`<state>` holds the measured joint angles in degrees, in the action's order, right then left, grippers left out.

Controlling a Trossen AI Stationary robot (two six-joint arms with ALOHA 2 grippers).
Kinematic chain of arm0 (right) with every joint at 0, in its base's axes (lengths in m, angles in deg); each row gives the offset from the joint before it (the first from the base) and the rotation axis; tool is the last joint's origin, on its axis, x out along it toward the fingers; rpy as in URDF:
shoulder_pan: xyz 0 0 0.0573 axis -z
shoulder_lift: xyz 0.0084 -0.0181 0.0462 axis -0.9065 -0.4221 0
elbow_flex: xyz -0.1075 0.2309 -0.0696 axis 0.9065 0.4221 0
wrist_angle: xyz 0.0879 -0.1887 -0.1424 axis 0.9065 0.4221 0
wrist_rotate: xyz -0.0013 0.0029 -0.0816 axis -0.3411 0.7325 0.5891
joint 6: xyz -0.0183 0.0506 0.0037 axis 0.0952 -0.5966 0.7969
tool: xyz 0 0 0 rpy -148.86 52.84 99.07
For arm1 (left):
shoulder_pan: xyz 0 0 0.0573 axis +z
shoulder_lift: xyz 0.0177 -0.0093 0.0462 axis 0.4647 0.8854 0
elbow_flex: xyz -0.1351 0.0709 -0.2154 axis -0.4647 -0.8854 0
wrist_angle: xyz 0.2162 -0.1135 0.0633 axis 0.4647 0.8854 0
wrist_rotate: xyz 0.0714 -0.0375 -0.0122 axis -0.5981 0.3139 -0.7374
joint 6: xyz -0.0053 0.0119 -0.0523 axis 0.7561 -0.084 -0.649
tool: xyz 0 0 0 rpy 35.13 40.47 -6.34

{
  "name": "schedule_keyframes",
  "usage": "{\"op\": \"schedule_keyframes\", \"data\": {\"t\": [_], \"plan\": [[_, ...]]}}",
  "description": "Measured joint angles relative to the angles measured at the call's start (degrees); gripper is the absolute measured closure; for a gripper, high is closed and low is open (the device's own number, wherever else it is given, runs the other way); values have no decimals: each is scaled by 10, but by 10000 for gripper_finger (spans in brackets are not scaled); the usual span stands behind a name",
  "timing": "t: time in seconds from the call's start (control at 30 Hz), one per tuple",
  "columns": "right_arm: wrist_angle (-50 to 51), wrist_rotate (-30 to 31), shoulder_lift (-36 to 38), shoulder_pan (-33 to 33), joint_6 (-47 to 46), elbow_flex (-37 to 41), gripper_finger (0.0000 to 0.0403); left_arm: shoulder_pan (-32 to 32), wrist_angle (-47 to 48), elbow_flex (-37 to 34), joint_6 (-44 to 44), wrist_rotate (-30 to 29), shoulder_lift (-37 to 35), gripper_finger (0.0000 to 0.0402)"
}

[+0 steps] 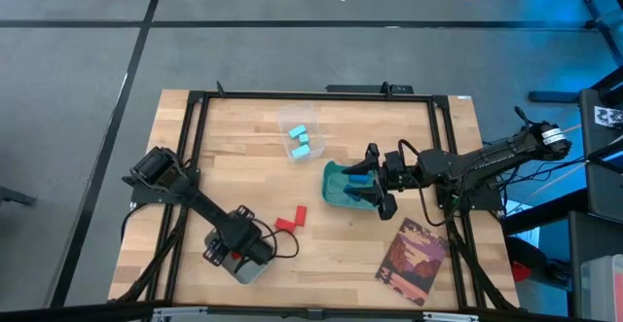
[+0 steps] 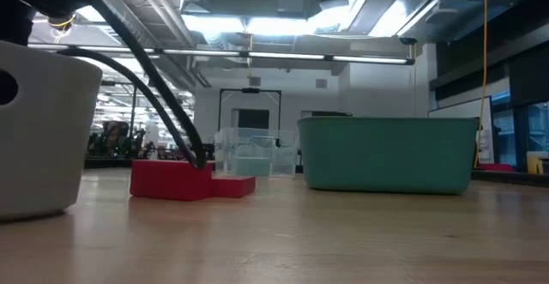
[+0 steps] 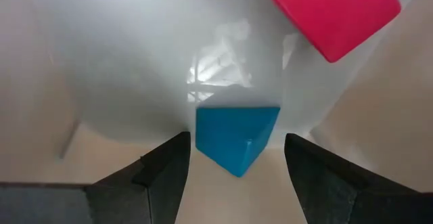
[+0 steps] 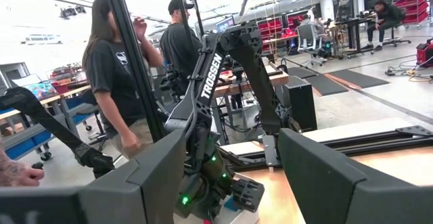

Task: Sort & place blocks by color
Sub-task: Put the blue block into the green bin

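Note:
My left gripper (image 3: 236, 137) is open and points steeply down over the grey tray (image 1: 245, 273) at the table's near left. A darker blue block (image 3: 237, 139) lies just past its fingertips on the tray's pale surface, with a gap on each side. A red block (image 3: 331, 14) shows beyond it. Two red blocks (image 1: 290, 218) lie on the wood beside the tray. Light cyan blocks (image 1: 300, 139) sit in a clear container (image 1: 300, 113). My right gripper (image 1: 375, 188) hangs open and level above the teal bin (image 1: 333, 178), with nothing between its fingers (image 4: 318, 176).
A picture card (image 1: 414, 261) lies at the table's near right. The black frame rails (image 1: 195, 147) run along the table's edges. In the low view the tray (image 2: 43, 129) stands left and the bin (image 2: 386, 155) right. People stand in the room beyond the table.

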<state>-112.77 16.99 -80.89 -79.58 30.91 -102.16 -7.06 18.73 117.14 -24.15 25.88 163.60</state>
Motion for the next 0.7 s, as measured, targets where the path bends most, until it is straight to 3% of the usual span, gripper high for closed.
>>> {"op": "schedule_keyframes", "data": {"t": [0.27,0.53,0.7], "plan": [[0,0,0,0,-2,0,162,-4,-27,-2,0,-6,3,185],[0,0,0,0,-2,0,162,-2,-34,0,-16,-24,1,307],[0,0,0,0,-2,0,162,-2,-28,1,-16,-28,-6,349]]}}
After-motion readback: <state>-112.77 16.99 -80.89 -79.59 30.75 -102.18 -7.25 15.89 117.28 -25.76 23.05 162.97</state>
